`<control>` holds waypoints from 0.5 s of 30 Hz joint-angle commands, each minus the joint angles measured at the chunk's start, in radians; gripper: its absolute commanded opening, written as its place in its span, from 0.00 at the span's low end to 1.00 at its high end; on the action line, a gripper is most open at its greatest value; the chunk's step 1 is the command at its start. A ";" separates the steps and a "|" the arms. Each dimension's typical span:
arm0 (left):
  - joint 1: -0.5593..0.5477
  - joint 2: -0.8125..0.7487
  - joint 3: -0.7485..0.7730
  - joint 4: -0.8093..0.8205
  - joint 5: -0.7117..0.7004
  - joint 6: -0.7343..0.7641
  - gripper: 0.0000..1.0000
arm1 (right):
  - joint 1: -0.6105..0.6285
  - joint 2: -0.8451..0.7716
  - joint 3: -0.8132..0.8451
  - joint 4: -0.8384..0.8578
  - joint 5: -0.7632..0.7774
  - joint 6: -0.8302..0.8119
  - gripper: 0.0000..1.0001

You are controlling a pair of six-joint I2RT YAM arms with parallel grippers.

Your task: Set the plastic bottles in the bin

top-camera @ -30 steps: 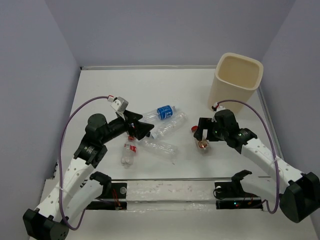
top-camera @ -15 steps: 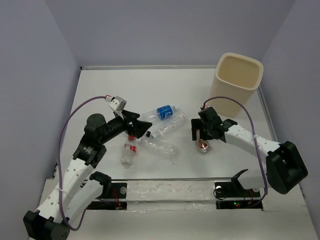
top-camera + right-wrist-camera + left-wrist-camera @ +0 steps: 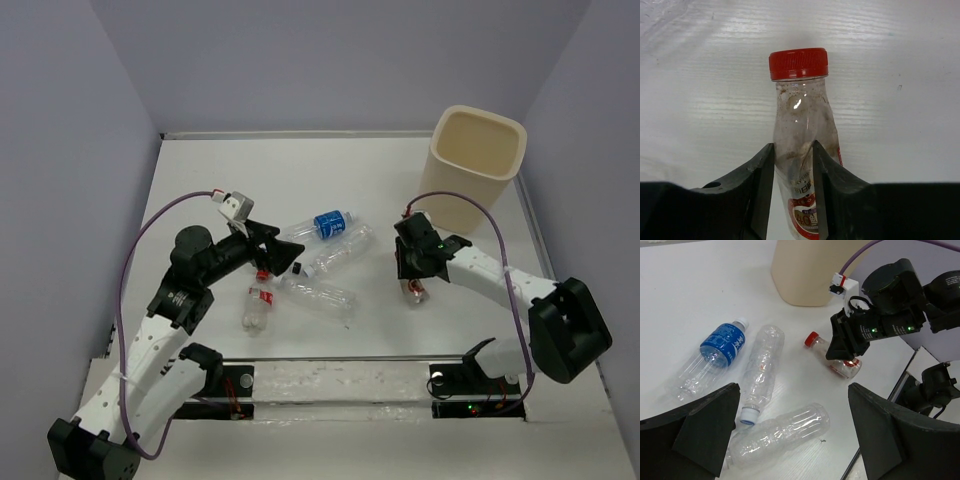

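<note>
The overhead camera sits high at the near side, looking down and forward over the whole table (image 3: 250, 170) to the bin (image 3: 478, 165) at the far right. The left wrist camera looks slantwise across the bottles (image 3: 762, 365) toward the right arm (image 3: 890, 305). The right wrist camera is pressed close, straight onto the red-capped bottle (image 3: 802, 125), which all three views share.

The red-capped bottle (image 3: 802, 127) is clear, crinkled plastic, its cap (image 3: 798, 63) ribbed and glossy. The right pincer (image 3: 792, 150) looks matt black plastic. The table (image 3: 890, 100) is white, finely grained; the bin (image 3: 462, 195) smooth, matt cream plastic.
</note>
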 commanded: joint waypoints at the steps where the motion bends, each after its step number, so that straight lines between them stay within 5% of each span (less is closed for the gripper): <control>1: 0.002 0.004 0.040 0.028 0.032 0.000 0.99 | 0.009 -0.122 0.054 -0.074 -0.011 0.008 0.00; 10: 0.002 0.038 0.041 0.034 0.049 -0.011 0.99 | 0.009 -0.327 0.392 -0.108 -0.022 -0.059 0.00; 15: 0.005 0.089 0.047 0.035 0.092 -0.016 0.99 | -0.024 -0.240 0.640 0.097 0.192 -0.243 0.00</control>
